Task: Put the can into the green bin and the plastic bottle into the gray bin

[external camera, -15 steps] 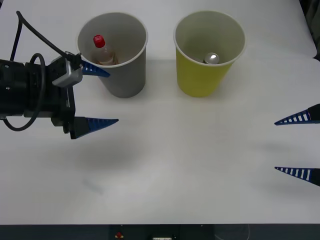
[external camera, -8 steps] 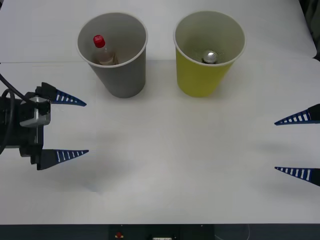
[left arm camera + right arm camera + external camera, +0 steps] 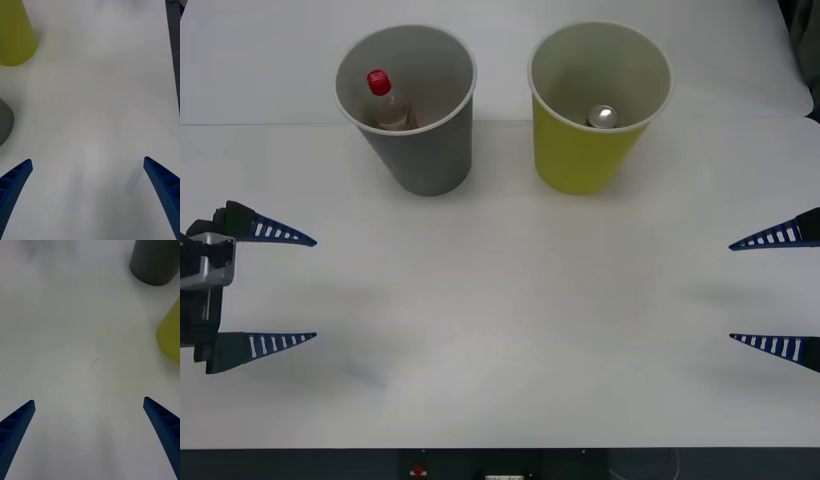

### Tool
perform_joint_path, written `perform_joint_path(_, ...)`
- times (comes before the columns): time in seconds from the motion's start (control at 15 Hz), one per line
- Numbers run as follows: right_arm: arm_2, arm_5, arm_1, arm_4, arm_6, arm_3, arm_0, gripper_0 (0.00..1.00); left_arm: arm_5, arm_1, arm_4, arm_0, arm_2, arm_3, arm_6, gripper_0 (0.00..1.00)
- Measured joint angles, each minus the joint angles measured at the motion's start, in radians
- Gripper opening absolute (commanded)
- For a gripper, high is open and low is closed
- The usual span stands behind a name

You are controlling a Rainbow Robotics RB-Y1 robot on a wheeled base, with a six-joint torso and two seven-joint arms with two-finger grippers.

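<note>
The plastic bottle, red-capped, stands inside the gray bin at the back left of the table. Beside it, the yellow-green bin holds the can, whose silver top shows. My left gripper is open at the table's left edge, well in front of the gray bin, holding nothing. My right gripper is open at the right edge, also holding nothing. In the right wrist view the gray bin and the green bin stand ahead of my right gripper. The left wrist view shows the green bin and the gray bin beyond my left gripper.
The white table stretches bare between the two grippers and in front of the bins. Its front edge runs along the bottom of the front view.
My left gripper has drawn back from beside the gray bin toward the table's left front edge, staying open. The right gripper has not moved.
</note>
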Motion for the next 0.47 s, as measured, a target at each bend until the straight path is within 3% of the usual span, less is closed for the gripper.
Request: perform_joint_path(0.47,0.000,0.000,0.000,0.000,0.000,0.000,0.000,1.00,0.000,0.056,0.083,0.005,-0.002,0.107,-0.042,1.00)
